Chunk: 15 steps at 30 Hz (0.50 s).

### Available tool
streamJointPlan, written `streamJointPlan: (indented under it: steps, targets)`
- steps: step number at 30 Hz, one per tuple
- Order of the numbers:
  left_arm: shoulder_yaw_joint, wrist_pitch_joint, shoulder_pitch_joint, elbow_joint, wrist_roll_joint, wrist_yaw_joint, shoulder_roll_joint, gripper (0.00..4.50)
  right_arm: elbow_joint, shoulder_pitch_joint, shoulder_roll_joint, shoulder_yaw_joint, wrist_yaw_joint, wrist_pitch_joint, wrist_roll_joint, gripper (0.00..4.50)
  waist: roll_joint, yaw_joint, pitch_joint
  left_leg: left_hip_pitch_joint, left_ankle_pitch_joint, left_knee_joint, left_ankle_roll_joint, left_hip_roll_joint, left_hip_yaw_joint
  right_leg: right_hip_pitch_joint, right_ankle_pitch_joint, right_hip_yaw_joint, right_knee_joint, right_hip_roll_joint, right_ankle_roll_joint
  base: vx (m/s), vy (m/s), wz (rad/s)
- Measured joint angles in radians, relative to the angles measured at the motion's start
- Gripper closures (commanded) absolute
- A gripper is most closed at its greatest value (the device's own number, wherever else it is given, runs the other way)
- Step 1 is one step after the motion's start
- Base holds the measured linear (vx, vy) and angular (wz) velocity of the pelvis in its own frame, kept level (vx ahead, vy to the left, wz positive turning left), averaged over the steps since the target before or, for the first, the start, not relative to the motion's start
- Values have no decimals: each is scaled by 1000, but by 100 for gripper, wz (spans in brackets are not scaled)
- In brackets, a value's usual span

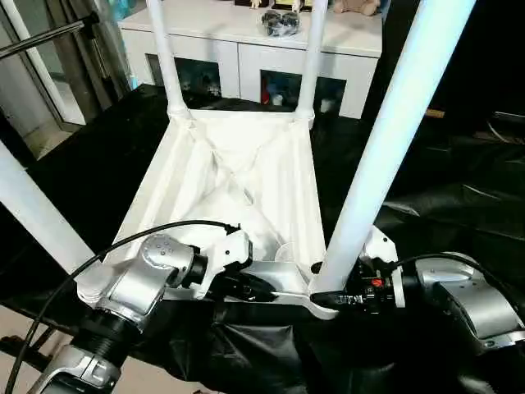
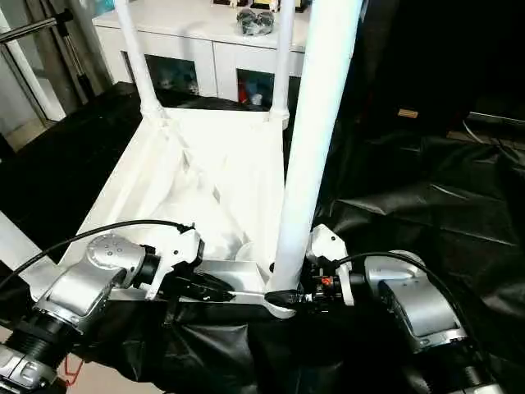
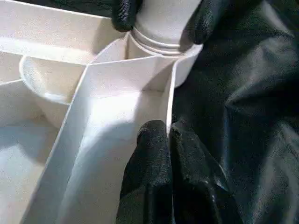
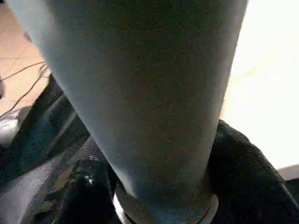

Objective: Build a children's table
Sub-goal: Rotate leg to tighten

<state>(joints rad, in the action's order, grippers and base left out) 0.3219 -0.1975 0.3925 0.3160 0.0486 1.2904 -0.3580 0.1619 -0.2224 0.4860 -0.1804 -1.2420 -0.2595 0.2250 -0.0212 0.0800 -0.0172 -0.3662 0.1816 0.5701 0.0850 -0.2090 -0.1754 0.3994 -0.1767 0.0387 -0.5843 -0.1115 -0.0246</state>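
Tabletop (image 1: 246,189) lies upside down on black sheeting (image 1: 443,189) w/ all four legs upright in the corner sockets. Left gripper (image 3: 169,135) is pinched on the tabletop's near rim; right gripper (image 3: 161,18) clamps the near-right leg (image 1: 385,148) at its base (fingers either side).

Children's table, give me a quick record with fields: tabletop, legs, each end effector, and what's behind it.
tabletop: white tabletop upside down on black sheet, ribs up
legs: four upright in corner sockets; near right leg being worked
left end effector: shut on tabletop's near rim
right end effector: fingers around near right leg's base
behind: white cabinet
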Motion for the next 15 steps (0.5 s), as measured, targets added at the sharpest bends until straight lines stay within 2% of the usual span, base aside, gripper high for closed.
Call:
streamJointPlan:
  steps: [3,6,9,13,15]
  targets:
    - [-11,-23,-8,-14,-22,-84,27,450,31,3,-44,37,99,16,-9,212,0,-6,0,1,0,0,1,0,0,0,0,-1,-1,0,0,0,0,0]
    - [-41,-67,-39,-45,-64,-239,87,450,96,0,-161,99,310,53,-39,216,-3,-36,3,3,-1,-1,2,1,2,-2,-3,0,0,0,-5,-20,-1,-2]
    - [-42,-101,-53,-64,-76,-315,123,450,121,-10,-195,109,414,67,-53,217,-5,-47,4,4,-1,-3,2,2,4,-2,-4,1,2,0,-7,0,0,0]
    - [-48,-160,-82,-103,-117,-445,185,450,169,-44,-312,127,637,72,-110,218,-4,-63,6,8,-1,-6,2,2,8,-2,-4,5,8,1,-7,0,0,0]
    - [-49,-175,-82,-103,-123,-477,201,450,184,-54,-339,132,686,77,-129,150,-4,-69,6,9,-1,-6,2,3,8,-2,-4,4,9,1,-7,0,0,0]
